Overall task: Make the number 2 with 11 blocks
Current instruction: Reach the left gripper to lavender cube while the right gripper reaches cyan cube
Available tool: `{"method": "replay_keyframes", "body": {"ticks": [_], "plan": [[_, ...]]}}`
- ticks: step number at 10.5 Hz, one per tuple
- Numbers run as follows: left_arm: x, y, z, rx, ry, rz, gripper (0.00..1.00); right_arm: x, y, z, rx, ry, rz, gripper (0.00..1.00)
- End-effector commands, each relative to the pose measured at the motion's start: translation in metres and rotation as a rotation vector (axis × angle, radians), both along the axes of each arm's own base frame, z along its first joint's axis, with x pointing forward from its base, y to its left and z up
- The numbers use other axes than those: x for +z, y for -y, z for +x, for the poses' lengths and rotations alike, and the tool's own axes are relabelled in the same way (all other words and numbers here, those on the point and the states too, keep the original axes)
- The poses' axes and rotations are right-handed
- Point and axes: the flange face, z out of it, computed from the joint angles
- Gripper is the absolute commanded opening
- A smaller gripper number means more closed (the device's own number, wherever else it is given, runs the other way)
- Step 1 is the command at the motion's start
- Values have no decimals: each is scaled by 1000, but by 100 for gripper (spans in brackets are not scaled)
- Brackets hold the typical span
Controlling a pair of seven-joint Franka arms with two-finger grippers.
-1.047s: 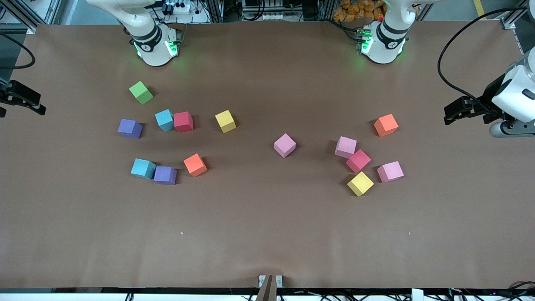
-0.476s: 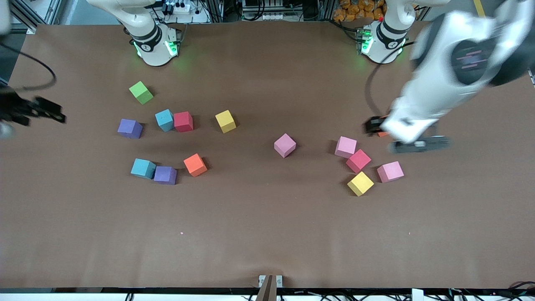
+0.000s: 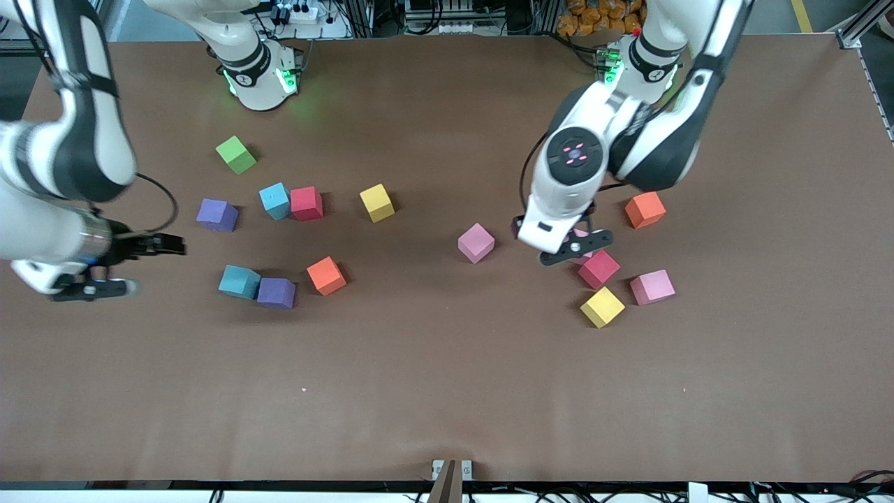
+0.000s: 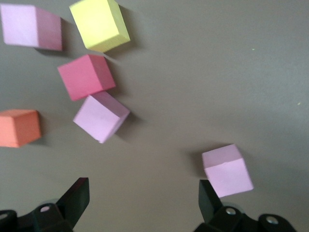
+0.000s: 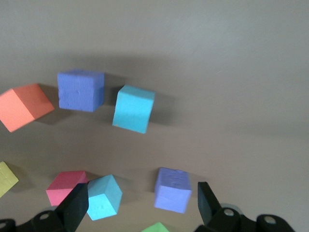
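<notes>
Bench: brown matte bench (image 3: 447,391); both arm bases along its edge farthest from the front camera.
Cube count: fourteen loose cubes, no digit formed.
Pink: three. One pink cube (image 3: 475,242) alone mid-bench; one (image 3: 651,286) toward the left arm's end; a third (image 4: 101,117) mostly hidden under the left arm in the front view, clear in the left wrist view.
Red: two. One red cube (image 3: 598,269) next to the hidden pink; one (image 3: 306,203) touching a blue cube.
Yellow: two, (image 3: 602,307) and (image 3: 376,202).
Orange: two, (image 3: 645,209) and (image 3: 326,275).
Blue: two. Blue cube (image 3: 275,200) and another (image 3: 239,281), the latter touching a purple cube.
Purple: two, (image 3: 276,293) and (image 3: 216,214).
Green: one green cube (image 3: 235,154), farthest from the front camera, toward the right arm's end.
Left gripper: left gripper (image 4: 140,203) over the bench between the mid-bench pink cube and the red/pink cluster; jaws spread wide, holding nothing.
Right gripper: right gripper (image 5: 137,205) over the right arm's end of the bench, beside the blue/purple pairs; jaws spread wide, holding nothing.
</notes>
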Motion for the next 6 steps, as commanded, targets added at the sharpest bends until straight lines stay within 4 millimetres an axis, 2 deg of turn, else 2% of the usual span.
{"method": "replay_keyframes", "body": {"ticks": [1, 2, 3, 4, 5, 6], "plan": [[-15, 39, -15, 162, 25, -34, 100, -34, -44, -47, 51, -87, 24, 100], [-28, 47, -14, 214, 37, -51, 100, -40, -63, -70, 88, -97, 25, 100], [-47, 52, -18, 257, 36, -55, 100, -35, -64, -84, 98, -78, 31, 100], [-64, 62, -31, 252, 56, -81, 100, -31, -64, -93, 114, -79, 39, 100], [-81, 64, -40, 265, 68, -93, 100, -32, -68, -109, 139, -87, 46, 100], [-85, 62, -41, 284, 65, -93, 100, -33, -77, -123, 164, -90, 50, 100]]}}
